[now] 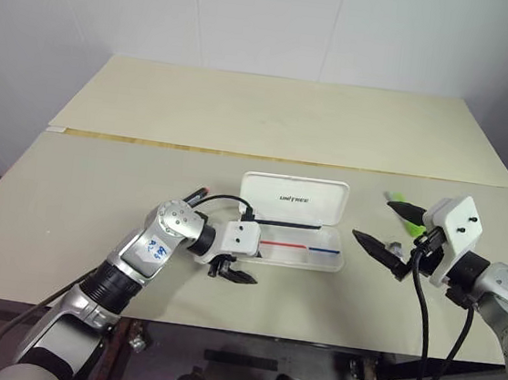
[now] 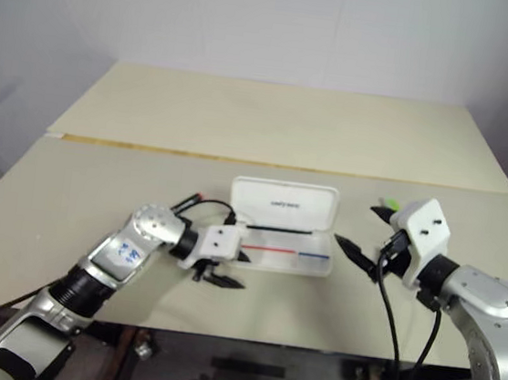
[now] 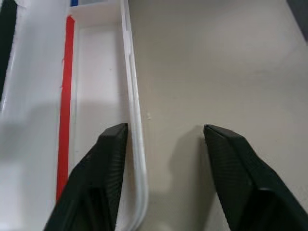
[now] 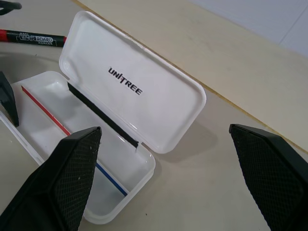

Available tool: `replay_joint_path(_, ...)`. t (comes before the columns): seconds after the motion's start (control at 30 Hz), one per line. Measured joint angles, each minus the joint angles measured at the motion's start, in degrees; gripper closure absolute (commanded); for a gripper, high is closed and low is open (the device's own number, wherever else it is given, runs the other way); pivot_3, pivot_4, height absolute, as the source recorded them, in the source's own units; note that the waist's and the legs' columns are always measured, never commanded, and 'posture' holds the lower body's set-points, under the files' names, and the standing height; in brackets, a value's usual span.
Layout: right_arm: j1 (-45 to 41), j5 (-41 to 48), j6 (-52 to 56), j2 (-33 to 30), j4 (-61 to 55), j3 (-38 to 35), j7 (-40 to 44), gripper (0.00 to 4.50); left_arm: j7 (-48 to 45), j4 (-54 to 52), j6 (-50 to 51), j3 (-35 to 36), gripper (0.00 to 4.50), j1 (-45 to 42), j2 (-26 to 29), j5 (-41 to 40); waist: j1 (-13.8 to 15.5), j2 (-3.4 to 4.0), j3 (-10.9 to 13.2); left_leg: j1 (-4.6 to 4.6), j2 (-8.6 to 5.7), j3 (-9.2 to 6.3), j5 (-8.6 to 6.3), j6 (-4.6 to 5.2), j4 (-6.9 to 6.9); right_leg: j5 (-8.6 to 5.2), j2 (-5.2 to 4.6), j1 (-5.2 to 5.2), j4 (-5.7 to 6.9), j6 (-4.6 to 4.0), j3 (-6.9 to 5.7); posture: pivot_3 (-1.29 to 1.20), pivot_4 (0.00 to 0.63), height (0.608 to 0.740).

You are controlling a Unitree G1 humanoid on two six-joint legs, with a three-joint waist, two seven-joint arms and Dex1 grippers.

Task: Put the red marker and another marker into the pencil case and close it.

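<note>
The white pencil case [image 1: 293, 200] lies open mid-table, lid up and back; its tray [image 4: 53, 103] holds only a red-and-blue stripe and a black strip. My left gripper [image 1: 233, 274] is open at the tray's left front corner, one finger [image 3: 103, 163] inside the rim and the other outside on the table. The red marker [image 4: 31, 37] lies on the table behind my left wrist, left of the lid, its red end [image 1: 198, 192] peeking out. The lime-green marker [image 1: 405, 210] lies right of the case, just behind my right gripper [image 1: 380, 250], which hovers open and empty, pointing at the case.
The beige table [image 1: 66, 224] has a second board [image 1: 290, 112] joined behind it along a seam, with a white wall beyond. A black cable [image 1: 223, 199] loops over my left wrist near the lid. The table's front edge runs well nearer to me than my left gripper.
</note>
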Motion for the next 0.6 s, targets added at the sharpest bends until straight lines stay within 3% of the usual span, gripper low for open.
replay_joint_path(0.07,0.01,0.00,-0.02,0.17,-0.01,0.04,0.00,0.00,-0.10,-1.55,0.04,0.12,2.03,0.07,0.12,-0.86,0.15,0.00,0.00,0.00,0.00,0.00,0.00,0.00,-0.01,0.00,0.00,0.00,-0.01,0.00,0.00,0.00,0.150,0.740)
replay_joint_path(0.13,0.04,-0.01,-0.03,0.38,-0.02,0.14,0.00,0.00,-0.02,-2.48,0.47,0.24,1.67,0.12,0.31,-1.64,0.21,0.00,0.00,0.00,0.00,0.01,0.00,0.00,-0.01,0.00,0.00,-0.01,-0.01,0.00,0.01,0.00,0.150,0.740)
replay_joint_path(0.3,0.03,-0.03,-0.13,0.78,-0.01,0.54,0.03,0.00,1.30,-3.49,1.12,2.83,0.17,0.51,0.38,-4.52,0.28,0.00,0.00,0.02,0.00,0.02,0.00,0.00,0.01,0.00,0.00,-0.01,0.01,-0.01,0.02,0.00,0.150,0.740)
replay_joint_path(0.6,-1.03,0.10,-1.23,0.75,0.65,0.76,2.02,0.00,3.73,-5.56,0.31,12.31,0.06,3.03,2.57,-11.73,0.02,0.00,0.00,0.03,0.02,0.02,0.01,-0.02,-0.05,0.01,0.01,-0.01,0.00,-0.01,0.02,0.00,0.150,0.740)
